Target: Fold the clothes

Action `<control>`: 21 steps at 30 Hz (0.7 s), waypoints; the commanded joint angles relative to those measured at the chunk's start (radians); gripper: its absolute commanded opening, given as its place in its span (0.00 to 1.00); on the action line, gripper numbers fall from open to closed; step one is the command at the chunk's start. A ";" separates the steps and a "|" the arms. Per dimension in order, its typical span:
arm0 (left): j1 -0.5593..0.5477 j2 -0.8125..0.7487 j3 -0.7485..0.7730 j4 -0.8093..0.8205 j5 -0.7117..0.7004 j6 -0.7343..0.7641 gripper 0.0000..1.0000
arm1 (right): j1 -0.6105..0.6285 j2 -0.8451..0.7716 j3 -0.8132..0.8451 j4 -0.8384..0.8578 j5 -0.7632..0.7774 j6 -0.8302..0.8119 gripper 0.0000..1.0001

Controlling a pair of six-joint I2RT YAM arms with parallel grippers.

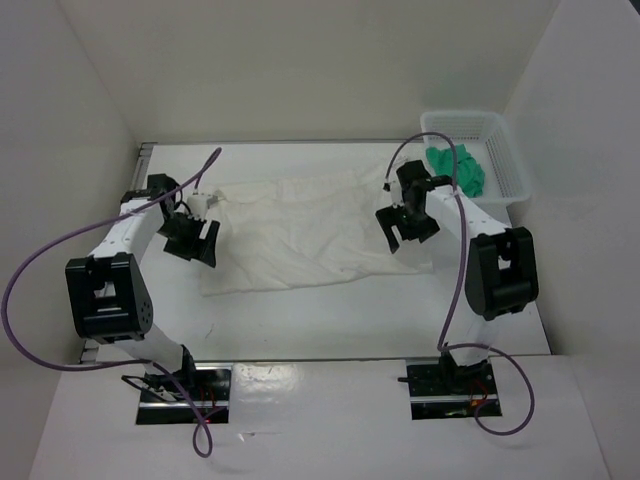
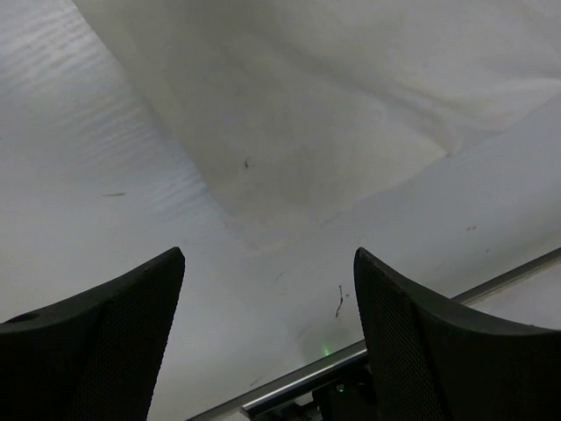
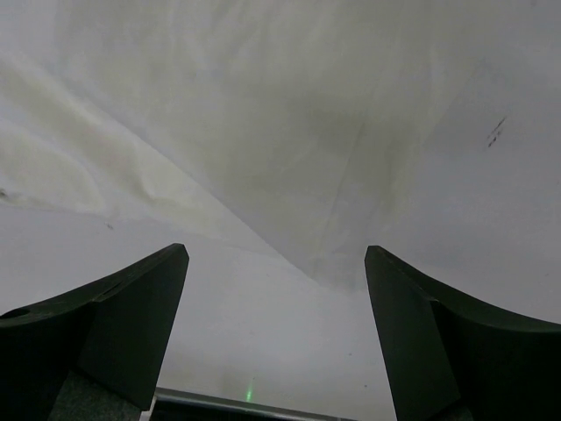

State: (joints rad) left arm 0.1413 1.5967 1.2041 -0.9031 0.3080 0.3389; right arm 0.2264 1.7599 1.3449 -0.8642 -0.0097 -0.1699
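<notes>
Clothes (image 1: 310,235) | spread out, wrinkled, on table (image 1: 300,325) between the grippers | left gripper (image 1: 193,240): jaws wide, empty, over left edge | right gripper (image 1: 405,225): wide, empty, over right edge | next, likely: pinch matching corners low, lift together, keep fold edges aligned

Garment (image 1: 310,232) on table (image 1: 300,325) btwn L tool (image 1: 196,244) & R tool (image 1: 405,228), cloth (image 1: 456,170) in basket (image 1: 511,188), far-R corner
</notes>
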 commanded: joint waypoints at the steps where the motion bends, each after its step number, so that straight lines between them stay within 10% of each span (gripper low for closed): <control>1: -0.006 -0.006 -0.032 -0.030 -0.009 0.032 0.84 | -0.012 -0.117 -0.113 0.122 0.043 -0.005 0.90; 21: -0.025 0.170 -0.021 -0.060 -0.060 0.031 0.75 | -0.061 -0.204 -0.270 0.197 0.165 -0.025 0.86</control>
State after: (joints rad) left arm 0.1242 1.7409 1.1568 -0.9356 0.2295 0.3424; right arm 0.1810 1.5555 1.0794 -0.7204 0.1226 -0.1810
